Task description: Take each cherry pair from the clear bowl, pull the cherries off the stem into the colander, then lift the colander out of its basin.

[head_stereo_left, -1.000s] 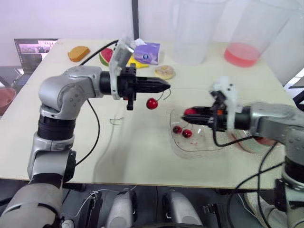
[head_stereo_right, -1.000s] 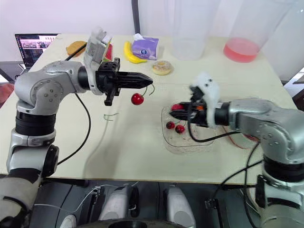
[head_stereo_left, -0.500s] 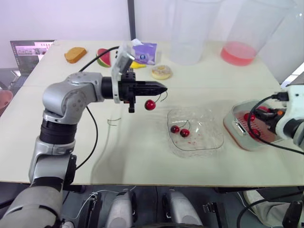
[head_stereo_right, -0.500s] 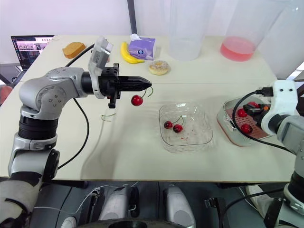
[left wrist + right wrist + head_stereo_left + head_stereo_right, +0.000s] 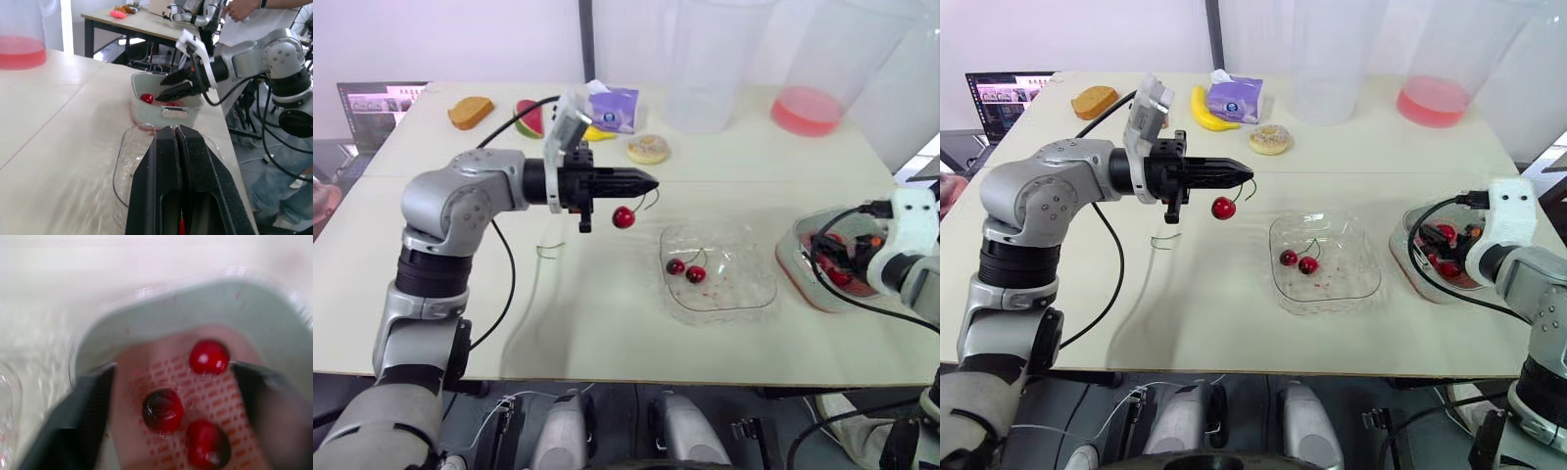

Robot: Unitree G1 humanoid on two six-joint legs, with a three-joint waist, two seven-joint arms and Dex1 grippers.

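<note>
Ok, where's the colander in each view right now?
Left eye: colander far right, right of the clear bowl.
Right eye: colander far right too.
Left wrist: colander beyond the clear bowl, right end effector over it.
Right wrist: colander close up, three cherries inside.
Shared landmark: the clear bowl beside it.

Glossy cherries (image 5: 1308,264), clear plastic bowl (image 5: 1344,281)

Table (image 5: 1214,323), cream top. Along its far edge, left to right:
- laptop (image 5: 1001,98), off the far-left corner
- bread slice (image 5: 1095,100)
- watermelon slice (image 5: 530,117)
- banana (image 5: 1203,110), just beside a purple tissue pack (image 5: 1237,98)
- donut (image 5: 1270,139), nearer than the pack
- clear tub (image 5: 1332,69)
- second tub (image 5: 1435,98), holding pink liquid

Beyond the right end: another table (image 5: 142,24) and a person (image 5: 254,14).
</note>
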